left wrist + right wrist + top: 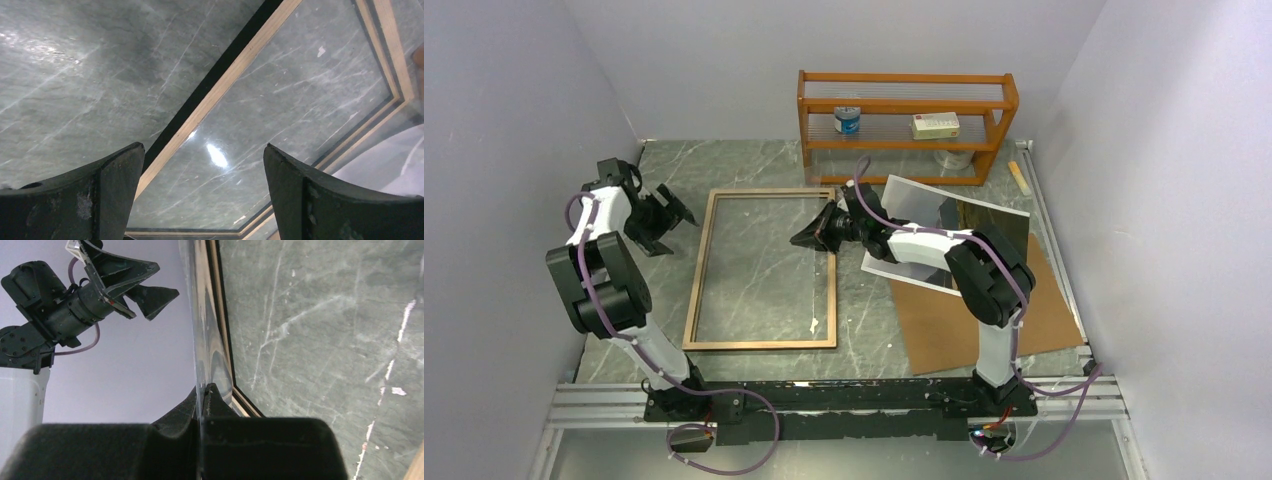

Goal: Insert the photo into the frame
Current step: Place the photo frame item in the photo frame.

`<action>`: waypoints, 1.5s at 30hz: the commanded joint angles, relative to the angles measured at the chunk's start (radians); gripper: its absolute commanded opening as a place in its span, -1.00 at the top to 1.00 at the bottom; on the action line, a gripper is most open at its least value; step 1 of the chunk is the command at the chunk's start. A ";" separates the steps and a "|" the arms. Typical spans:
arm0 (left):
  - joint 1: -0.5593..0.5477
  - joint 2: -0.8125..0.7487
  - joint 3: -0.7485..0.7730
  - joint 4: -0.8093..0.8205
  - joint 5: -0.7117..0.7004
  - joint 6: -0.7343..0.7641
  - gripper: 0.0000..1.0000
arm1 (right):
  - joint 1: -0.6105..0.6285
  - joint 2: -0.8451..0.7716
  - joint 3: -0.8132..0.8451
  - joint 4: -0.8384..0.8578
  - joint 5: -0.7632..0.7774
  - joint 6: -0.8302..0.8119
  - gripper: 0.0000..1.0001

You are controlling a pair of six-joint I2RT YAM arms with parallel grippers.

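Note:
The frame (699, 262) lies flat left of centre, light wood side up; its rail also shows in the left wrist view (220, 90) and the right wrist view (216, 300). My right gripper (812, 237) is at the frame's right rail, shut on the edge of a thin clear sheet (199, 340), seen edge-on between its fingertips (212, 390). The photo (924, 205), glossy with a white border, lies right of the frame, partly on the brown cardboard sheet (954, 325) and partly under my right arm. My left gripper (667, 214) is open and empty above the table by the frame's far left corner (204, 150).
An orange-brown shelf rack (904, 82) stands at the back with a can (848, 120) and a small box (935, 125) on it. A small wooden stick (1020, 178) lies at the back right. Walls close in left, right and behind.

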 commanded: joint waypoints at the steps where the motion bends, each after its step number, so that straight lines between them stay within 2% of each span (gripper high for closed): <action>1: 0.001 0.039 -0.039 0.076 0.094 0.005 -0.87 | 0.010 0.012 -0.020 0.030 0.022 -0.017 1.00; 4: 0.001 0.076 -0.069 0.117 0.149 -0.007 -0.88 | 0.011 0.008 -0.042 0.030 0.031 -0.022 1.00; 11: 0.001 0.148 -0.104 0.124 0.154 -0.007 -0.87 | 0.011 0.036 -0.065 0.033 0.046 -0.057 1.00; 17: 0.001 0.163 -0.136 0.140 0.190 0.003 -0.88 | 0.011 0.052 -0.072 0.050 0.019 -0.054 1.00; 24: 0.000 0.174 -0.141 0.162 0.255 0.008 -0.88 | 0.011 0.023 -0.107 0.157 -0.058 0.012 1.00; 30: 0.001 0.174 -0.145 0.178 0.289 -0.006 -0.88 | 0.009 0.011 -0.110 0.123 -0.062 0.022 1.00; 45: 0.001 0.173 -0.171 0.191 0.375 -0.023 -0.87 | 0.008 0.020 -0.112 0.306 -0.048 -0.007 1.00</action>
